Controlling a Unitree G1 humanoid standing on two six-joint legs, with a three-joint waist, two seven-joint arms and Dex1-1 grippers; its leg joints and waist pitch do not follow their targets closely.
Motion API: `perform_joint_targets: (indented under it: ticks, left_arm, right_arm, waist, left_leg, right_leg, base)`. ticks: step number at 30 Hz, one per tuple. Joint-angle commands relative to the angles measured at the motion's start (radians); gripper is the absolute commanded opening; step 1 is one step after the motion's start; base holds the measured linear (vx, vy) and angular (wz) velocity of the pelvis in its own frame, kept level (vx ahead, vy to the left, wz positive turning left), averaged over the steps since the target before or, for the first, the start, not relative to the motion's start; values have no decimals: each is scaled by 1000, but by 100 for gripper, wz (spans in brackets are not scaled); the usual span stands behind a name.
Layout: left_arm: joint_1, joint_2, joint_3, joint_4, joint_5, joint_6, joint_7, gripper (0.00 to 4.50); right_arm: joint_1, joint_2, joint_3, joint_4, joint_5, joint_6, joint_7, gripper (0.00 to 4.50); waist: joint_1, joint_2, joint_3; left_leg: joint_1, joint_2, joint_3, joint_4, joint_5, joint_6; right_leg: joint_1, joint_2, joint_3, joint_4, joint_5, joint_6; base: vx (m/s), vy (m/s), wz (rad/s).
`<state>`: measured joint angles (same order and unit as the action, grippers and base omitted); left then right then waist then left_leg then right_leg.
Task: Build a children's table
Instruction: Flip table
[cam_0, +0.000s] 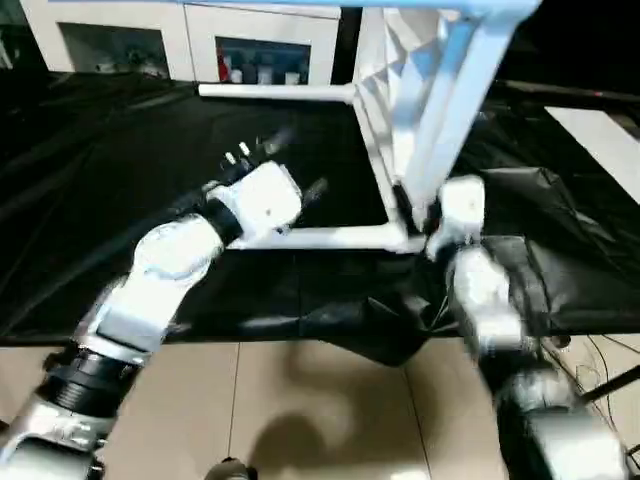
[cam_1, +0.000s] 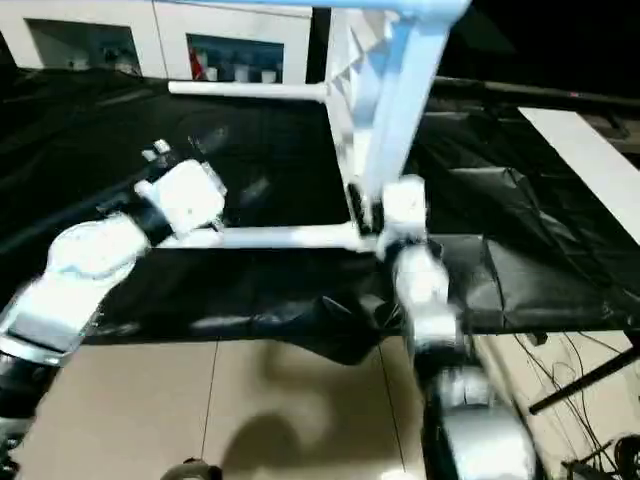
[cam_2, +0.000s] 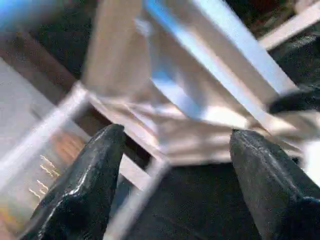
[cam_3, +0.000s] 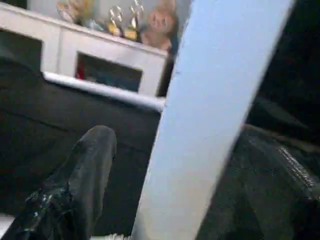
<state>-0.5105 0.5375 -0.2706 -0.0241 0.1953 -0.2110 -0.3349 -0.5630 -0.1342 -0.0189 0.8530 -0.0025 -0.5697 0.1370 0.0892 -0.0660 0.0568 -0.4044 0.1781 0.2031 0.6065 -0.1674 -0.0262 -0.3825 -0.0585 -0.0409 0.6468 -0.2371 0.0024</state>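
The children's table (cam_0: 420, 90) stands tipped on its side on the desk (cam_0: 120, 200), which is draped in black sheeting. Its white square top rises on edge at mid-scene, ribbed underside facing my left. Two legs (cam_0: 275, 93) run level from the top toward my left, one along the far side and one near me, low over the desk; the top's edge (cam_0: 470, 90) slants up at my right.

My left gripper (cam_0: 285, 165) hovers just above the near level leg, pointing toward the ribbed underside. In the left wrist view its two black fingers (cam_2: 85, 185) stand wide apart with nothing between them but the ribbing beyond (no contact that I can see).

My right gripper (cam_0: 415, 215) sits at the lower corner of the top, where the near leg joins. In the right wrist view the top's slanted edge stands between the two black fingers; whether it touches I cannot tell. The jaws read as parted, not clamped.

White cabinets (cam_0: 150, 40) line the far wall; beige floor (cam_0: 300, 410) shows below the desk edge.
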Motion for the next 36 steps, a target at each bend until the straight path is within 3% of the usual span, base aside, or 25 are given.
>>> perform_joint_targets:
  ticks: [1, 3, 5, 8, 9, 11, 13, 14, 15, 18, 26, 31, 32, 36]
  left_arm:
    - [-19, 1, 18, -12, 42, -93, 22, 405]
    - [-52, 20, 26, -4, 117, -133, 99, 420]
    - [-103, 46, 13, 26, 202, -96, 184, 445]
    - [-171, 56, 16, 95, 243, -59, 235, 449]
    - [-197, 60, 22, 130, 271, -57, 260, 449]
    - [-263, 74, 32, 216, 308, -43, 290, 449]
    - [-297, 82, 44, 268, 342, -61, 311, 449]
    - [-300, 82, 44, 272, 345, -62, 313, 449]
    - [-334, 89, 48, 320, 381, -79, 341, 449]
    - [-373, 98, 46, 357, 400, -88, 372, 449]
    - [-490, 86, 12, 504, 444, -113, 432, 449]
    - [-534, 57, 24, 592, 418, -120, 416, 449]
    - [-541, 49, 27, 610, 395, -117, 394, 420]
    - [-552, 43, 29, 632, 380, -123, 384, 400]
  right_arm:
    - [33, -14, 16, -72, -18, -66, 21, 394]
    - [92, -21, 14, -116, -26, -119, 16, 394]
    - [132, -19, 19, -157, -16, -144, 28, 394]
    - [155, -7, 33, -207, 15, -176, 57, 394]
    - [164, 2, 41, -233, 27, -173, 77, 394]
    - [180, 21, 78, -289, 58, -157, 146, 394]
    - [194, 32, 108, -331, 94, -129, 200, 394]
    - [195, 33, 111, -334, 96, -128, 203, 394]
    - [207, 41, 140, -371, 118, -107, 239, 394]
    - [212, 46, 161, -396, 126, -103, 261, 394]
    - [231, 62, 193, -458, 184, -37, 348, 394]
    - [244, 60, 200, -476, 194, -8, 359, 394]
    - [246, 60, 199, -479, 195, -2, 360, 394]
    - [250, 63, 197, -484, 194, 7, 366, 394]
  waist:
    - [3, 10, -70]
    - [0, 6, -66]
    - [0, 13, -66]
    - [-3, 14, -62]
    - [-5, 21, -62]
    - [-6, 25, -64]
    - [-11, 19, -66]
    - [-8, 26, -68]
    - [-10, 29, -67]
    - [-4, 29, -70]
    - [0, 35, -64]
    - [2, 37, -67]
    - [2, 36, -67]
    - [3, 39, -67]
  left_leg:
    - [39, 62, -30, -68, -162, -23]
    - [37, 64, -31, -72, -199, -29]
    - [45, 64, -32, -72, -233, -37]
    - [44, 62, -36, -78, -280, -53]
    - [42, 61, -38, -78, -283, -55]
    - [44, 61, -40, -79, -293, -53]
    - [34, 61, -44, -82, -270, -50]
    - [41, 62, -43, -78, -259, -43]
    - [38, 61, -43, -78, -242, -36]
    - [41, 62, -43, -76, -221, -28]
    - [44, 63, -45, -82, -289, -52]
    - [42, 62, -47, -81, -273, -49]
    - [41, 63, -47, -81, -267, -47]
    - [40, 63, -46, -80, -259, -41]
  right_leg:
    - [29, -80, 45, -63, 39, -154]
    - [25, -79, 46, -69, -10, -150]
    - [19, -79, 46, -69, -50, -144]
    - [15, -80, 47, -77, -117, -137]
    - [16, -80, 48, -77, -118, -138]
    - [14, -79, 48, -78, -108, -136]
    - [23, -82, 46, -74, -78, -146]
    - [18, -82, 47, -73, -43, -150]
    - [20, -78, 46, -71, -7, -161]
    - [23, -80, 45, -65, 50, -175]
    - [17, -83, 48, -74, -15, -180]
    - [21, -87, 48, -71, 13, -185]
    - [22, -87, 47, -70, 26, -189]
    - [24, -86, 46, -67, 58, -200]
  base:
    - [0, 0, 0]
    - [0, 0, 0]
    - [0, 0, 0]
    - [0, 0, 0]
    - [0, 0, 0]
    - [0, 0, 0]
    - [0, 0, 0]
    - [0, 0, 0]
    - [0, 0, 0]
    - [0, 0, 0]
    - [0, 0, 0]
    - [0, 0, 0]
    - [0, 0, 0]
    - [0, 0, 0]
